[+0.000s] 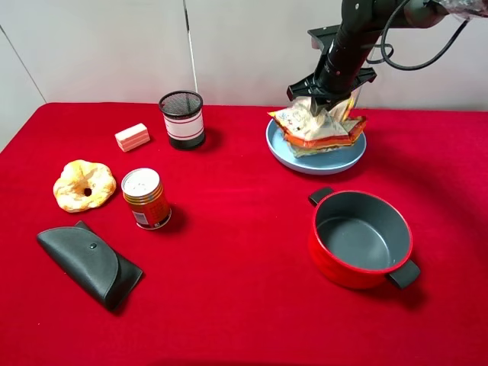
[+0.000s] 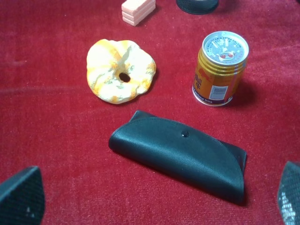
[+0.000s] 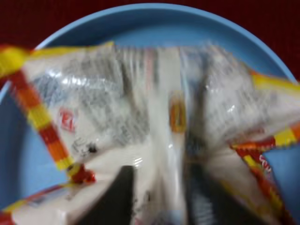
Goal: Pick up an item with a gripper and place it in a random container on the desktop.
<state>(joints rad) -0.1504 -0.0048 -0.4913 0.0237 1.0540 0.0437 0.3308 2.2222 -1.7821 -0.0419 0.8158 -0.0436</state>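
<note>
A red-cloth table (image 1: 229, 305) seen from above. Nearest, at the left, lies a black case (image 1: 88, 263); at the right stands an empty red pot (image 1: 360, 238). Behind the case are a gold can (image 1: 146, 198) and a bread ring (image 1: 84, 184), then a pink block (image 1: 132, 136) and a black mesh cup (image 1: 182, 118). The left gripper (image 2: 154, 208) hangs on the near side of the case, its fingers wide apart and holding nothing. Farthest back, at the right, is a light-blue plate (image 1: 335, 169). The packet (image 1: 313, 128) sits in it, cream with red and yellow edges, its middle drawn up into a peak. The right gripper (image 1: 326, 97) is directly above, fingers opening at that peak, releasing a fold of foil. The packet looks light, thin and crinkly, soft enough to buckle and probably slippery. A pinch across a central fold or a sealed edge seems the surest hold. Its lower edges appear to rest on the plate.
</note>
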